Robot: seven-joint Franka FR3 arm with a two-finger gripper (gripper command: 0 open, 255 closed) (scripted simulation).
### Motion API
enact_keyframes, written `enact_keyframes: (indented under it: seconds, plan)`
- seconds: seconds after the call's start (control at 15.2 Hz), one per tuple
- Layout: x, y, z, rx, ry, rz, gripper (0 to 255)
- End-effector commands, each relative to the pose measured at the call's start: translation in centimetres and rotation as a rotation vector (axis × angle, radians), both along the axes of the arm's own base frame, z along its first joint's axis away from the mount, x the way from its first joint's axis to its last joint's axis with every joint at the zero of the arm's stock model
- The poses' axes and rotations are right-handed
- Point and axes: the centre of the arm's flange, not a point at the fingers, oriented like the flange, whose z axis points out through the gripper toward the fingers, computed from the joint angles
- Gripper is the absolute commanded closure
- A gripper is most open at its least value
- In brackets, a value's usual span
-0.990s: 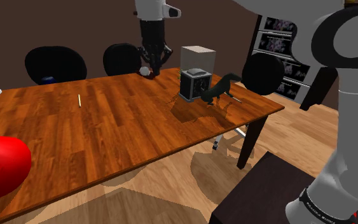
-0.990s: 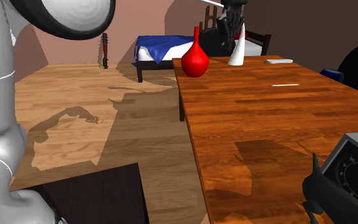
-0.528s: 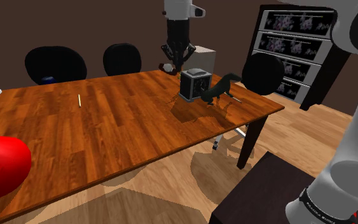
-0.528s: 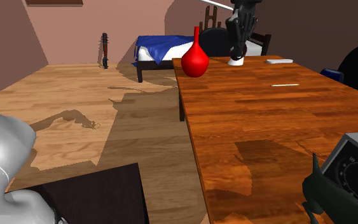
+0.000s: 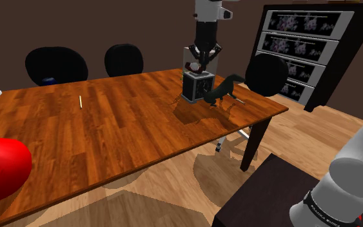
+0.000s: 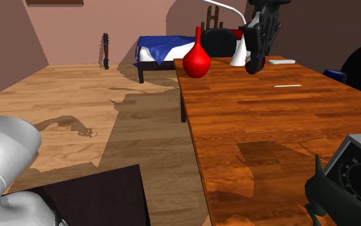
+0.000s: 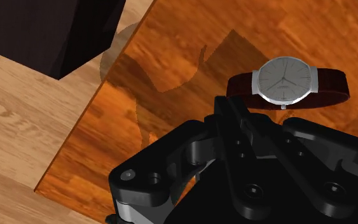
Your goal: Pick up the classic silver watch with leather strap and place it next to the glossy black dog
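The watch (image 7: 284, 80) has a silver case, a pale dial and a dark red-brown leather strap. My gripper (image 7: 241, 105) is shut on its strap and holds it in the air above the wooden table (image 7: 171, 57). In the shoulder view the gripper (image 5: 200, 62) hangs with the watch (image 5: 191, 66) just over a grey clock box (image 5: 196, 86). The glossy black dog (image 5: 222, 89) stands on the table right beside that box, on the shoulder view's right. In the second exterior view the gripper (image 6: 256, 60) is high over the table's far part, and the dog (image 6: 327, 200) shows at the lower right.
A red vase (image 6: 197, 60) and a white cone (image 6: 238, 55) stand at the table's far end in the second exterior view. Two black chairs (image 5: 56, 65) line the table's far side, with a dark shelf unit (image 5: 300, 53) behind the dog. A thin pale stick (image 5: 80, 101) lies mid-table.
The gripper has carried the watch from the table's far edge toward the shoulder view's right, and now hangs over the clock box beside the dog. It stays shut on the watch.
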Motion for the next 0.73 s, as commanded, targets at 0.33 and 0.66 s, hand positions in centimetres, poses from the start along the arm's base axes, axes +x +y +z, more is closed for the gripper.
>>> enact_keyframes:
  seconds: [0.33,0.66]
  plan:
    - [-2.7,-9.2,0.0,0.001,0.0,0.001,255]
    - [-4.4,-15.6,0.0,0.001,0.0,0.001,255]
